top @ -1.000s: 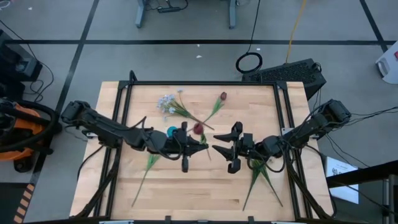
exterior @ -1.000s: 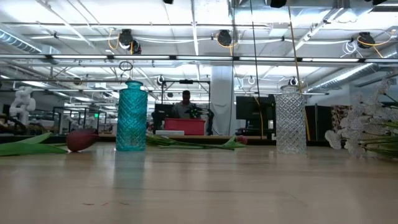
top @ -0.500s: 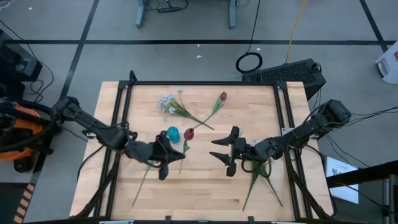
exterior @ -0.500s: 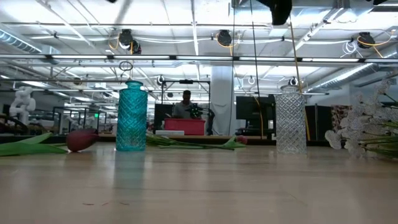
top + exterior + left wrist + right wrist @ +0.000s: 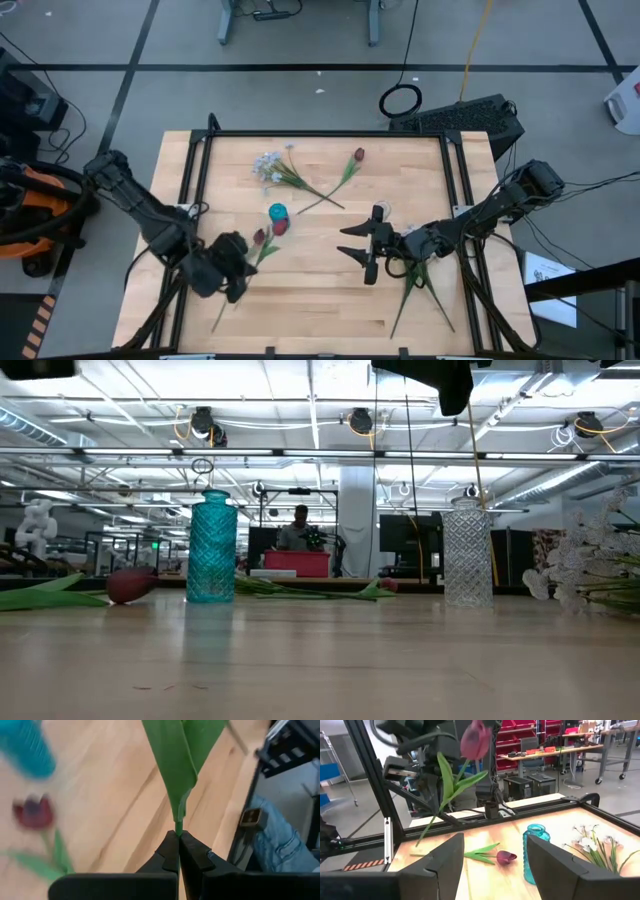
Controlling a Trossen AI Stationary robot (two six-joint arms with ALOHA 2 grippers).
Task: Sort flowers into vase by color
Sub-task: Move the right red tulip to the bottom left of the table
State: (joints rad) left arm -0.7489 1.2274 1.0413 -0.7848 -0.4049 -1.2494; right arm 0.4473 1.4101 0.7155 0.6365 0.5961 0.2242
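From above, the left gripper (image 5: 232, 270) carries a red flower (image 5: 262, 238) just beside the teal vase (image 5: 277, 213); I judge this the carry step, next laying the flower down on the table, away from the vase. The left wrist view shows its fingers (image 5: 170, 852) pinched tight on the green stem. The right wrist view shows the right gripper (image 5: 495, 852) partly open and empty, facing that vase, the flower dark red and long-leaved.

3 dark red tulip-like fake flowers (image 5: 358, 155) w/ green stems, 2 white-blossom sprays (image 5: 268, 165), 1 teal patterned glass vase (image 5: 212, 550), 1 clear patterned glass vase (image 5: 467, 555).
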